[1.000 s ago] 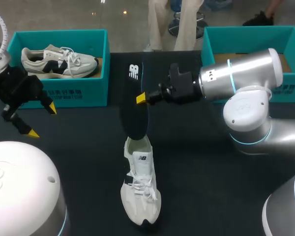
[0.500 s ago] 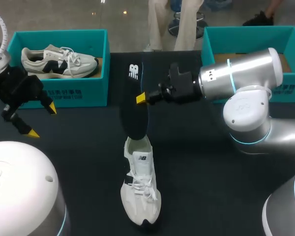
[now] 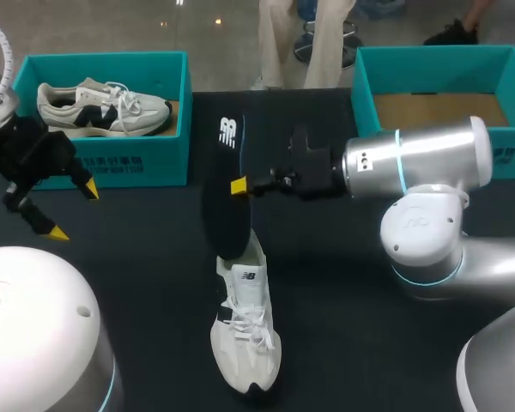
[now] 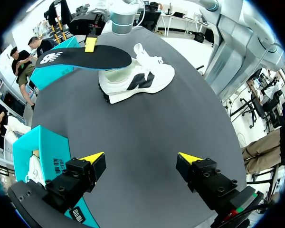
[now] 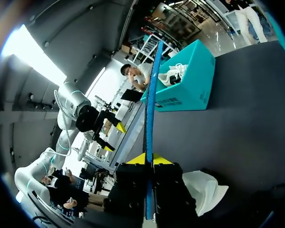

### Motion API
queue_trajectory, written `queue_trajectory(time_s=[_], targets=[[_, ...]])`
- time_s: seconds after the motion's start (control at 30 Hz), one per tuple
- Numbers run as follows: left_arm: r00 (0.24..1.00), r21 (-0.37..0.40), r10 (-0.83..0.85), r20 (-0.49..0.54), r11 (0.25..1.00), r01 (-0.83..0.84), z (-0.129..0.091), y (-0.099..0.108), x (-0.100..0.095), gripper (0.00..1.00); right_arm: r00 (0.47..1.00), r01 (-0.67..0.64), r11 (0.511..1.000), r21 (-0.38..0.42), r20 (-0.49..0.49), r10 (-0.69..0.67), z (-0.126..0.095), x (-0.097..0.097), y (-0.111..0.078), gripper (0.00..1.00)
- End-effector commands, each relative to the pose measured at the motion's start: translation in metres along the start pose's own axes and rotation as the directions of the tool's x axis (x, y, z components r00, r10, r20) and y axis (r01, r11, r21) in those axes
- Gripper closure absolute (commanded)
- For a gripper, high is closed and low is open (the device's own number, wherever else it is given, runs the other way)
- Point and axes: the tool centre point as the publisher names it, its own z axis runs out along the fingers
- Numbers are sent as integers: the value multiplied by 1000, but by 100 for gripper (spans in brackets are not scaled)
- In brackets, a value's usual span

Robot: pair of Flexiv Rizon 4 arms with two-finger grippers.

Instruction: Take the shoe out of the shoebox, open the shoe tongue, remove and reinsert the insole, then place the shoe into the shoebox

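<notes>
Insole (image 3: 223, 215) clamped in right claw (image 3: 239, 184), long axis tilted down, lower end at heel opening of shoe (image 3: 245, 330); left claw (image 3: 74, 211) spread, empty, well apart.

A second white-and-black sneaker (image 3: 103, 107) lies in a teal box (image 3: 137, 159) at the far left of the dark table (image 3: 154, 300)

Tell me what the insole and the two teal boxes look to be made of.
The insole: probably foam, matte black fabric-like top, blue underlayer showing along its edge. The left shoebox: likely cardboard, matte teal, thin straight walls. The right shoebox: the same, with a bare brown floor like raw card.
</notes>
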Motion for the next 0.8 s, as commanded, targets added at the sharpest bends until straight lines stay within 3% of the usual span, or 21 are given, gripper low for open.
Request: queue_trajectory(time_s=[0.03, 0.3, 0.6, 0.8], targets=[[1000, -2, 0, 0, 1000, 0, 0, 0, 1, 0, 1000, 2, 997, -74, -27, -4, 17, -4, -7, 100], [1000, -2, 0, 0, 1000, 0, 0, 0, 1, 0, 998, 26, 997, -75, -60, -31, 31, -13, -5, 100], [1000, -2, 0, 0, 1000, 0, 0, 0, 1, 0, 997, 45, 996, -81, -50, -50, 29, -19, 1, 100], [1000, -2, 0, 0, 1000, 0, 0, 0, 1, 0, 997, 48, 995, -88, -51, -53, 28, -25, -6, 100]])
